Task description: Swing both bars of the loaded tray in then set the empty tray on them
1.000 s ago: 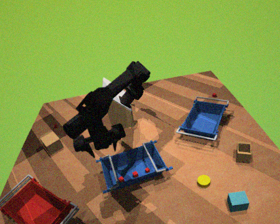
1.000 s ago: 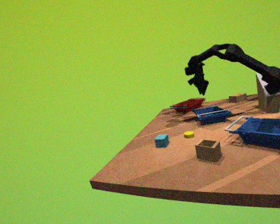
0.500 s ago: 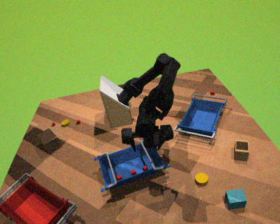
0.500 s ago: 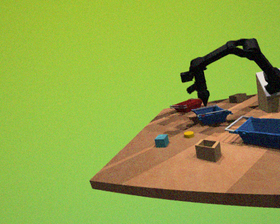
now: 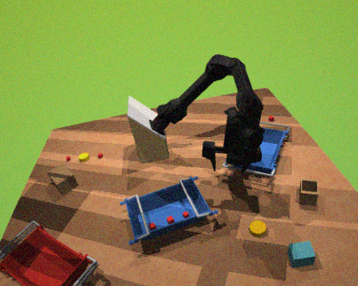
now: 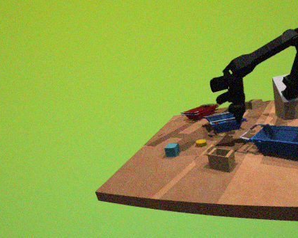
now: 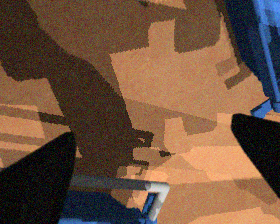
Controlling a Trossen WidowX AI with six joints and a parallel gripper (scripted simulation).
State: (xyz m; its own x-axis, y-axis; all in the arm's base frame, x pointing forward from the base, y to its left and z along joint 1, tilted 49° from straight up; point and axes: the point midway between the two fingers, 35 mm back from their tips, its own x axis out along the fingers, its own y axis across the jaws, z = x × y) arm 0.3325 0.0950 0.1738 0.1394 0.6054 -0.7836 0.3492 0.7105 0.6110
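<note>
The loaded blue tray (image 5: 164, 211) (image 6: 227, 127) holds three red blocks, one being a middle block (image 5: 170, 219). Its left bar (image 5: 141, 211) and right bar (image 5: 189, 198) both lie across its top. Part of it shows at the wrist view's upper right. The empty blue tray (image 5: 269, 152) (image 6: 283, 140) (image 7: 91, 207) stands upright on the table, its wire bars out over its ends; one end bar (image 6: 246, 133) (image 7: 116, 184) is plain. My gripper (image 5: 229, 169) (image 7: 154, 130) is open and empty, above the table near that end bar. Its arm hides part of the empty tray in the top view.
A red tray (image 5: 40, 259) (image 6: 200, 112) stands beyond the loaded tray. A yellow disc (image 5: 258, 228) (image 6: 200, 143), a teal block (image 5: 302, 253) (image 6: 172, 149) and an open wooden box (image 5: 309, 198) (image 6: 221, 161) stand nearby. A wooden block (image 5: 64, 181) is at the left.
</note>
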